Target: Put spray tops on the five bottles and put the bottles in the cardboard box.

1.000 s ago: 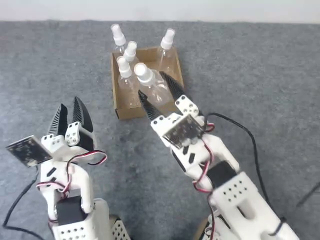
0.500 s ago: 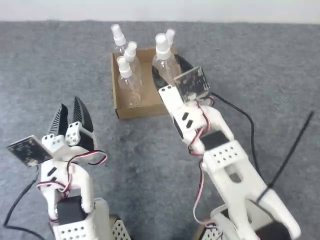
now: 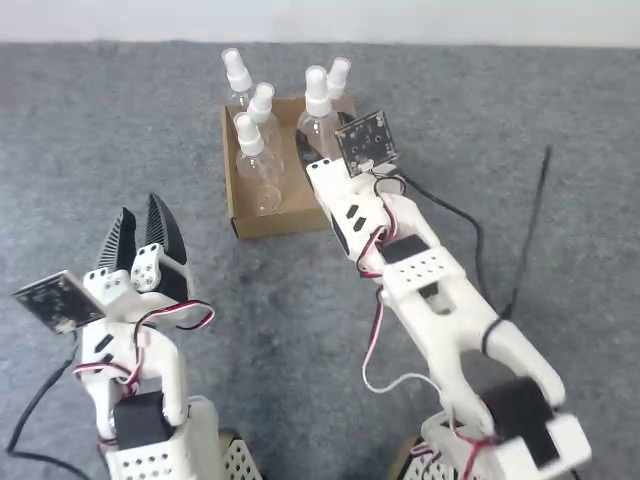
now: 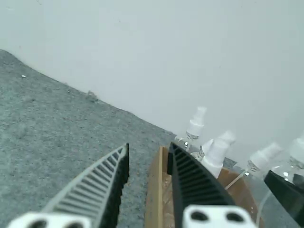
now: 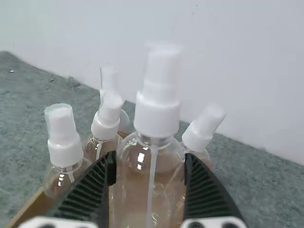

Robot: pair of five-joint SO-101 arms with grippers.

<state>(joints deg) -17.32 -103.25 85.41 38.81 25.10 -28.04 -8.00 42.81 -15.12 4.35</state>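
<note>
The right gripper (image 5: 148, 173) is clamped on an upright bottle (image 5: 156, 118) with a spray top, holding it in the far right part of the cardboard box (image 3: 232, 190). Four other capped bottles (image 3: 252, 160) stand there, three along the box's left side and one just beside the held bottle. The left gripper (image 3: 140, 232) hangs near left over the grey table (image 3: 520, 120), its fingers apart and holding nothing.

Bright, even light falls throughout, with soft shadows and small glints on the bottle (image 5: 149, 164).
</note>
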